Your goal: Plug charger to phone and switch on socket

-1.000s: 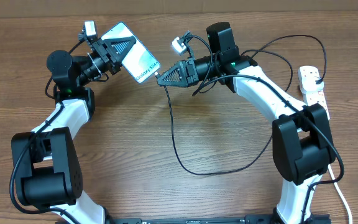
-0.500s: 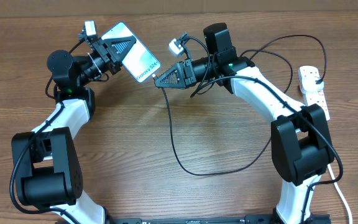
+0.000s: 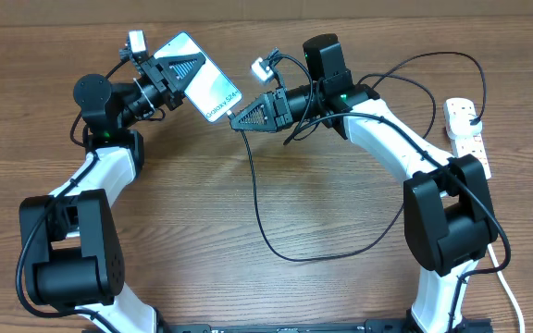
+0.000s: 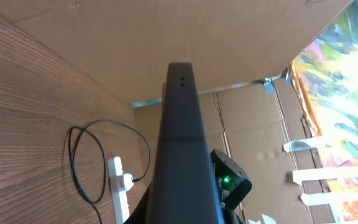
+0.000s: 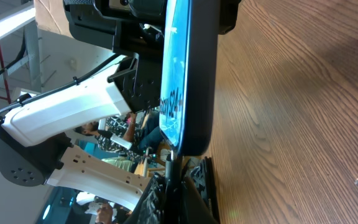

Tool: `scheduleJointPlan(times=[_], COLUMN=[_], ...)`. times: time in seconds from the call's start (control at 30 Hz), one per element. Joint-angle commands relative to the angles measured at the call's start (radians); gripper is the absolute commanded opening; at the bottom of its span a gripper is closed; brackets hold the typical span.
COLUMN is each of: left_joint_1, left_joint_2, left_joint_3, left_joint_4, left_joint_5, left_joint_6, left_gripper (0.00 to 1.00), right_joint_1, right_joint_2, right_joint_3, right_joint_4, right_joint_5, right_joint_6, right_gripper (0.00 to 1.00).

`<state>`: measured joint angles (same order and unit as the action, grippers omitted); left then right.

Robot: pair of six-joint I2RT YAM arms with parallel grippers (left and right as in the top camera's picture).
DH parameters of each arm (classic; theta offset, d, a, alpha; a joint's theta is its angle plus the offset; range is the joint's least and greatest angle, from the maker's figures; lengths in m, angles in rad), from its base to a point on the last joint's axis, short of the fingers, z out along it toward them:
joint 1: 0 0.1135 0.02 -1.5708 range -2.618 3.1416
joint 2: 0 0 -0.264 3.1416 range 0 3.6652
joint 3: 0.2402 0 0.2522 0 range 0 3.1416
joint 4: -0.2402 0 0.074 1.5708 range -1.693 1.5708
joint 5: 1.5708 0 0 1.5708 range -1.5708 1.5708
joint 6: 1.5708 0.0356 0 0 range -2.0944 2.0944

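My left gripper is shut on the phone, holding it tilted above the table at the back, lit "Galaxy" screen up. In the left wrist view the phone's dark edge fills the middle. My right gripper is shut on the plug tip of the charger, a thin black cable looping over the table. The tip touches the phone's bottom edge; in the right wrist view the plug meets it. The socket, a white power strip, lies at the right edge; it also shows in the left wrist view.
A thick white cord runs from the power strip toward the front right. The black cable loop reaches the table's middle and back right. Cardboard walls stand behind the table.
The right gripper has moved a little left, keeping the plug tip at the phone's bottom edge. The left gripper has shifted the phone slightly to the right.
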<state>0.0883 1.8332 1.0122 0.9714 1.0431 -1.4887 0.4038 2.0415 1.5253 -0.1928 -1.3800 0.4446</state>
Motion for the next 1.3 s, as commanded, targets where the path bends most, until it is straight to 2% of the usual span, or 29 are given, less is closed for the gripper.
scheduleJointPlan(times=[0.0, 0.43, 0.67, 0.97, 1.27], left_joint_1=[-0.011, -0.011, 0.006, 0.042, 0.042], left_joint_2=[-0.014, -0.014, -0.014, -0.014, -0.014], left_joint_3=[0.012, 0.012, 0.012, 0.012, 0.012], left_joint_4=[0.013, 0.014, 0.186, 0.189, 0.189], left_joint_5=[0.0, 0.023, -0.032, -0.034, -0.06], left_joint_6=[0.026, 0.008, -0.109, -0.142, -0.154], left_gripper=[0.04, 0.04, 0.04, 0.04, 0.05], right_joint_1=[0.003, 0.003, 0.003, 0.003, 0.003], right_joint_2=[-0.012, -0.012, -0.012, -0.012, -0.012], right_joint_3=[0.019, 0.019, 0.019, 0.019, 0.019], right_joint_4=[0.01, 0.082, 0.089, 0.243, 0.28], right_joint_5=[-0.005, -0.003, -0.002, -0.012, -0.008], right_joint_6=[0.001, 0.077, 0.08, 0.214, 0.266], right_gripper=[0.04, 0.04, 0.04, 0.04, 0.04])
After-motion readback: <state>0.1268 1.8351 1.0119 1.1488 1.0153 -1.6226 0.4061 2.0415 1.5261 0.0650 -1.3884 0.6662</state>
